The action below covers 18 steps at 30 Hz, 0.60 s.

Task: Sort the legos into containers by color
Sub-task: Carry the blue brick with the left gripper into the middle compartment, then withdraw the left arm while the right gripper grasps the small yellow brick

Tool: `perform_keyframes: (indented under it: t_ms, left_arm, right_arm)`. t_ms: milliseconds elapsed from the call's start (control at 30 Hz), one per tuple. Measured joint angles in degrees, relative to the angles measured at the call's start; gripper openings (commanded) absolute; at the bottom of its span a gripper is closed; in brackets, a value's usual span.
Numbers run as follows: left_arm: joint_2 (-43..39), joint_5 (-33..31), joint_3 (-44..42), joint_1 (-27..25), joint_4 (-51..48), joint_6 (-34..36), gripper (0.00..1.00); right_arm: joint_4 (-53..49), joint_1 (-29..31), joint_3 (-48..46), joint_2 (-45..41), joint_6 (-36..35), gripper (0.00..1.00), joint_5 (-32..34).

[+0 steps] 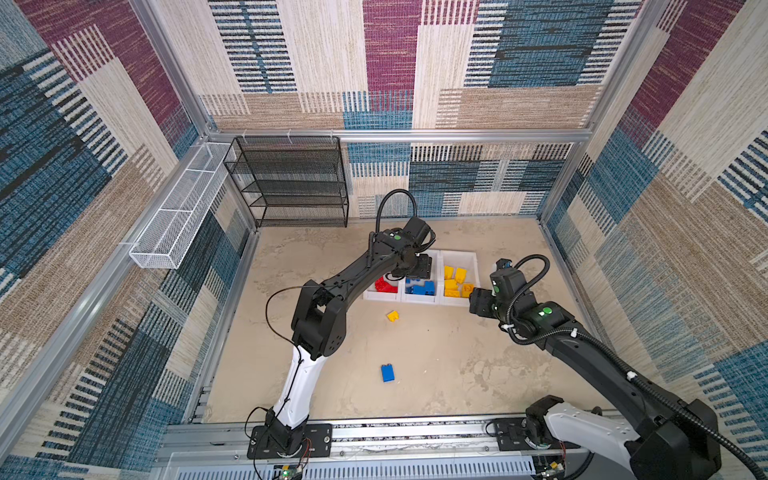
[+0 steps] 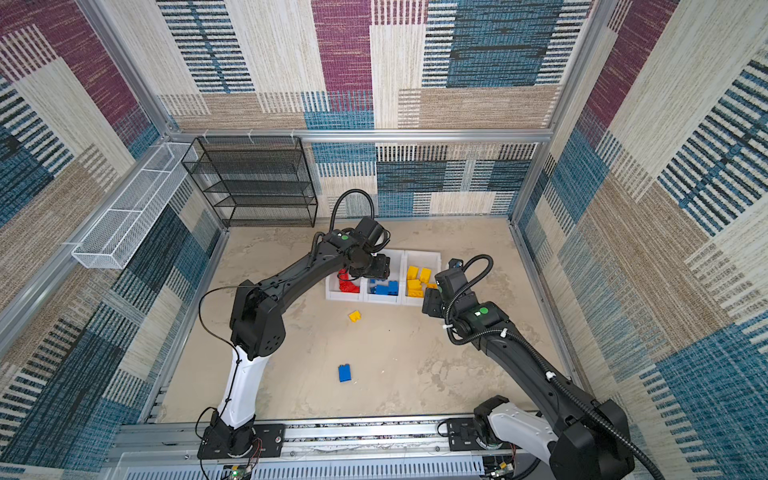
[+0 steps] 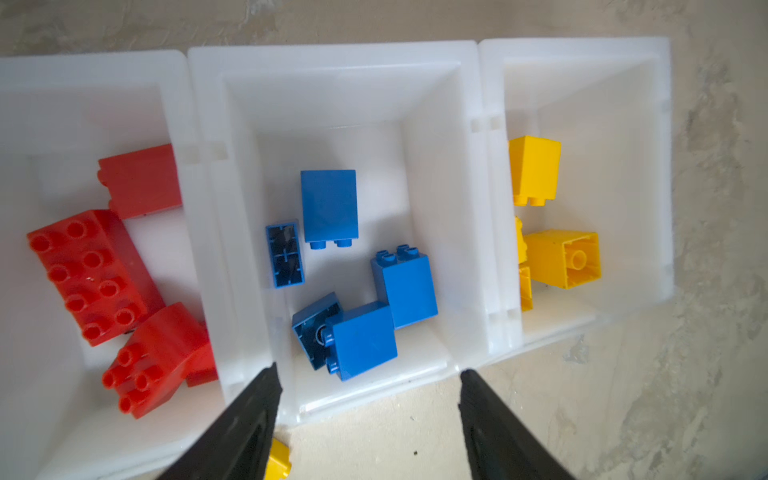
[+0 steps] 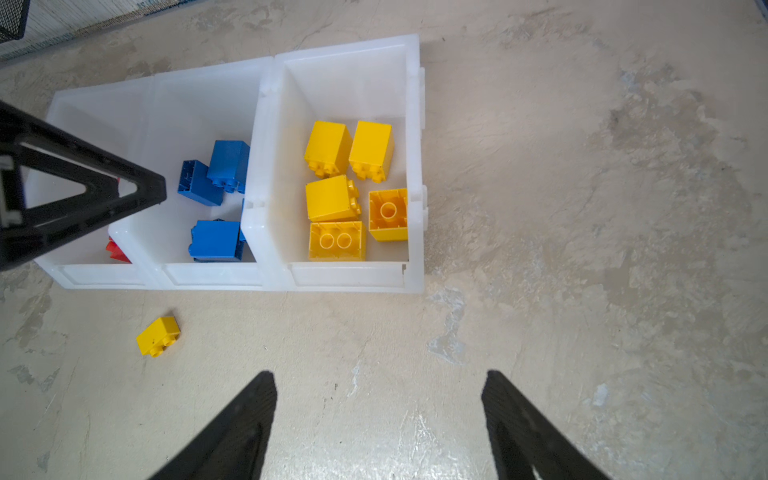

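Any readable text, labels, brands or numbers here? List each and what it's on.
None readable.
Red, blue, yellow studded plastic bricks: no print.
White plastic open-top bins: no labels.
Green dots on black robot arms: plain, no lettering.
Small circuit boards by the front rail: too small to read.

We noted glossy, smooth plastic legos, milky satin plastic containers, mottled matt tabletop, woven textile walls.

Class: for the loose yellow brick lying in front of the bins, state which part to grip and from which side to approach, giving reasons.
Come down from above and pinch the yellow brick across its two smooth walls. It lies tipped over, studs pointing sideways, so those flat faces probably seat better than the studded end.
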Motion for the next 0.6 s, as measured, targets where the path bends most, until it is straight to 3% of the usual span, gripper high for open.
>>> perform_keyframes:
  t_ms: [133,367,600]
  left_arm:
    - [-5.9,-0.2,-5.0,0.1,1.9,0.2,0.75]
    - [-23.1,-4.4,-21.9,1.8,9.0,0.2,0.82]
    - [-39.7,-12.9,-38.7,4.2,13.8,0.4,1.00]
  right_arm:
    - [-0.4,0.0,0.0,0.0,0.0,0.81,0.0]
    - [-0.3,0.0,0.0,0.2,-0.4,0.78,-1.0]
    - [1.5,4.1,1.3,5.3,-0.5,0.77,-4.3]
